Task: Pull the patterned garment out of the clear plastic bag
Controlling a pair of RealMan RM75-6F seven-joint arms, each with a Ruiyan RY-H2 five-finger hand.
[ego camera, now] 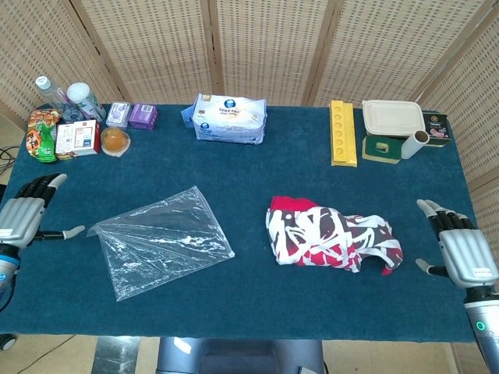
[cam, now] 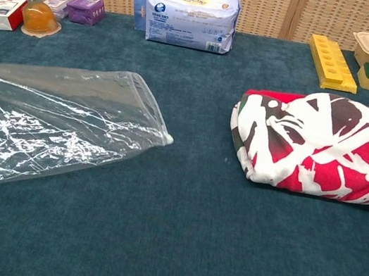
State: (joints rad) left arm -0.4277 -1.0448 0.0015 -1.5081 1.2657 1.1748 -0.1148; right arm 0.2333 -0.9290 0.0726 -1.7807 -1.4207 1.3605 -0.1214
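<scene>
- The patterned garment [ego camera: 331, 243] lies bunched on the blue table [ego camera: 257, 167], right of centre, fully outside the clear plastic bag [ego camera: 160, 240]. Red, white and dark print; nothing touches it.
- In the chest view the garment [cam: 326, 145] sits as a rounded heap and runs off the right edge of the frame.
- The bag lies flat and crinkled left of centre, well apart from the garment, with open table between them. In the chest view the bag [cam: 45, 117] shows nothing inside.
- Your left hand [ego camera: 23, 220] is at the table's left edge, fingers spread and holding nothing. Its thumb points toward the bag's near corner but stops short of it.
- Your right hand [ego camera: 461, 249] is at the right edge, fingers apart and extended, holding nothing, clear of the garment.
- Neither hand shows in the chest view.
- Along the far edge: a wipes pack [ego camera: 228, 119] in the middle; a yellow tray [ego camera: 341, 132], a lidded food box [ego camera: 392, 118] and a roll [ego camera: 413, 144] at right.
- Far left corner: bottles [ego camera: 66, 97], a small red-and-white carton [ego camera: 76, 139], an orange cup [ego camera: 115, 141] and two purple boxes [ego camera: 131, 115].
</scene>
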